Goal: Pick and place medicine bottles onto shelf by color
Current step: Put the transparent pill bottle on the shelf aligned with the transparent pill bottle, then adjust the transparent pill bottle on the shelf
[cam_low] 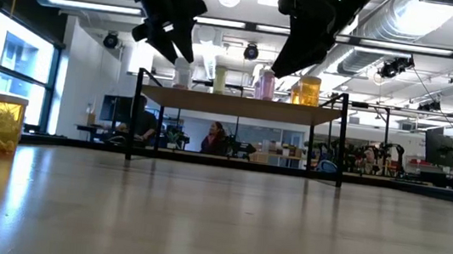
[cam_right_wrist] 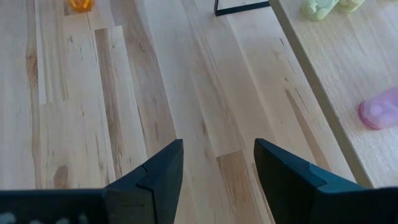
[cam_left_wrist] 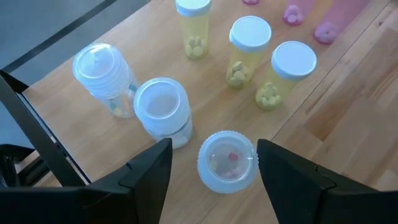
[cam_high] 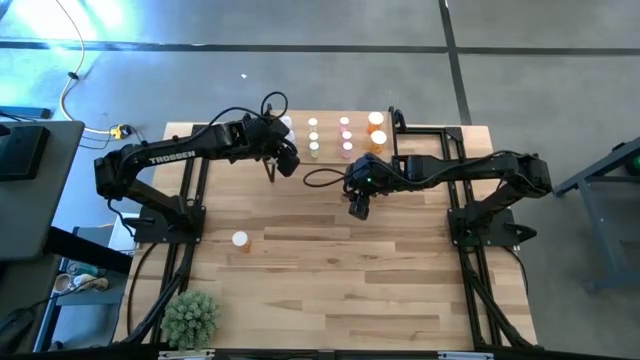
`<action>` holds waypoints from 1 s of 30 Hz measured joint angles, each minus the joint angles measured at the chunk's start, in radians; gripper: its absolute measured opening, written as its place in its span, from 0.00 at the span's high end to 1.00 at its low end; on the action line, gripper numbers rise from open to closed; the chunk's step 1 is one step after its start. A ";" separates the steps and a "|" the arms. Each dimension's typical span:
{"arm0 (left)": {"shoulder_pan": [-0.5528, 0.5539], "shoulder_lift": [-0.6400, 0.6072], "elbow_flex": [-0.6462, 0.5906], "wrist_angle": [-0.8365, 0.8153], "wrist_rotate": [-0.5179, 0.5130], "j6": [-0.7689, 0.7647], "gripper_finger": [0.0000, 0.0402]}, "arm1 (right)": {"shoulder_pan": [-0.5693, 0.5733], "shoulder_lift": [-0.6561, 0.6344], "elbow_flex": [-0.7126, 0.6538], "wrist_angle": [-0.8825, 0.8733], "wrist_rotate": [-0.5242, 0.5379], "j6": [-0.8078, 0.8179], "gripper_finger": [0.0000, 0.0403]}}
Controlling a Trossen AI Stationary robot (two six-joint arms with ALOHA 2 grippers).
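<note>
Evidently light, rigid, slick plastic: clear bottle point(cam_left_wrist: 227, 162) on shelf point(cam_left_wrist: 336, 106); grip below its cap. Left gripper point(cam_left_wrist: 214, 168) spread around it; right gripper point(cam_right_wrist: 217, 163) spread, empty.

A robotics laboratory in an open industrial hall is shown. A wooden worktable point(cam_high: 330, 290) carrying two mounted arms is set on a polished concrete floor point(cam_high: 300, 60). Behind it, exposed ceiling ducts point(cam_low: 409, 28), strip lighting, tall windows point(cam_low: 18, 78) and desks with monitors point(cam_low: 442, 150) are seen, and a seated person point(cam_low: 215, 138) is visible.
</note>
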 joint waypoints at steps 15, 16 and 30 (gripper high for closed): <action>0.000 -0.085 0.000 0.004 0.000 0.077 0.43 | 0.000 0.000 0.000 0.014 -0.001 0.000 0.53; 0.000 -0.095 0.000 0.003 0.000 0.090 0.43 | 0.000 0.000 0.000 0.024 -0.001 -0.001 0.53; -0.009 -0.272 -0.135 0.035 0.000 0.150 0.43 | -0.047 0.000 0.000 0.456 0.001 -0.195 0.53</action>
